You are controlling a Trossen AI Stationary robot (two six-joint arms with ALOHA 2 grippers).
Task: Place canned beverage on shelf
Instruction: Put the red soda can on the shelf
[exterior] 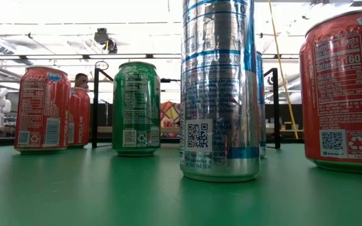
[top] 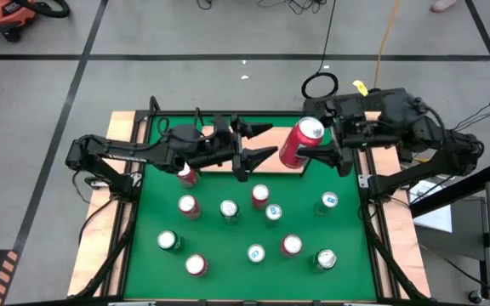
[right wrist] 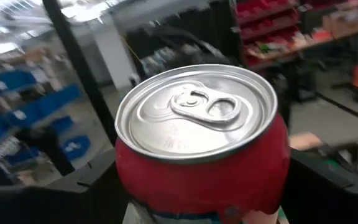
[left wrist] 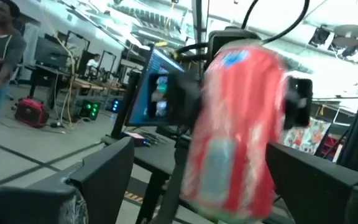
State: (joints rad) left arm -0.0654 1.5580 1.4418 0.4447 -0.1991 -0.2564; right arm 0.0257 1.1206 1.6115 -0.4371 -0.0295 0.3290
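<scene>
Gripping a red can, the right jaws are clamped on its sides, one finger on each flank, with the silver top tilted toward the wrist. It hangs over the shelf at the far edge of the green mat. Facing it, the left jaws stand apart, just beside the can and not touching it. More cans stand on the mat nearer the camera.
</scene>
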